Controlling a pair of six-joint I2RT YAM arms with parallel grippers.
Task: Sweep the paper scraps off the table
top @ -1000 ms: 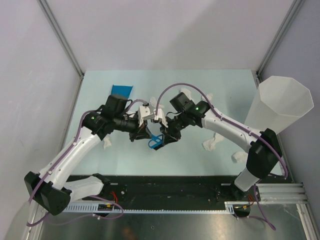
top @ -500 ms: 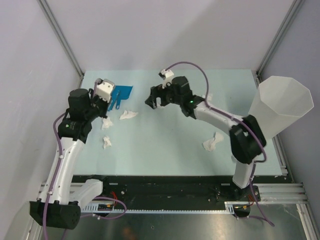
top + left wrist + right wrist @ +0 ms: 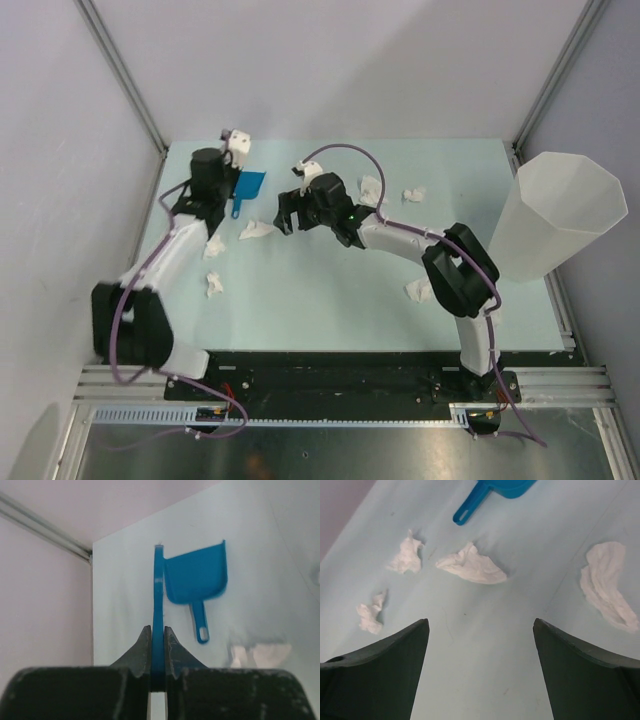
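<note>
a: well, how is the left gripper (image 3: pixel 155 630) seen?
b: it is clenched on a thin blue strip (image 3: pixel 158 590), viewed edge-on. the strip is pinched between both fingers and juts out ahead of them. what the strip belongs to cannot be told. a blue dustpan (image 3: pixel 196 576) is seen lying flat just beside it, near the far left corner of the table (image 3: pixel 330 290).
a: and the right gripper (image 3: pixel 480 627)?
b: its fingers are spread wide and nothing is held between them. it is hung over the table, left of centre.
a: where are the paper scraps (image 3: pixel 257 230) found?
b: all that are seen lie on the table. one is placed just ahead of the right gripper, near the dustpan's handle. two more are found further left, toward the left edge. another two are seen near the far edge, right of centre, and one is set toward the near right. a white bin (image 3: pixel 560 215) is stood at the right side, well apart from the scraps on the left.
</note>
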